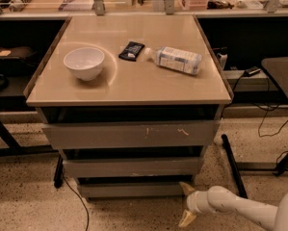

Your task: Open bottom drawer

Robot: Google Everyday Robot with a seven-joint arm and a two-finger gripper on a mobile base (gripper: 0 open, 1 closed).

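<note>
Claw (187, 203) spread wide, just beside right edge of bottom drawer (131, 190)

The pincer (182, 204) sits low beside the right end of the bottom drawer (134, 190), its two fingers (187, 188) spread apart. On the desk (129, 88) above rest a white bowl (84, 63), a dark packet (132, 50) and a bottle (178, 60) lying on its side.

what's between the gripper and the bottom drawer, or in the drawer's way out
Nothing visible. The gripper, fingers spread, sits by the right end of the bottom drawer with only bare floor between. A thin cable lies on the floor before the drawer's left end, probably too low to block it.
</note>
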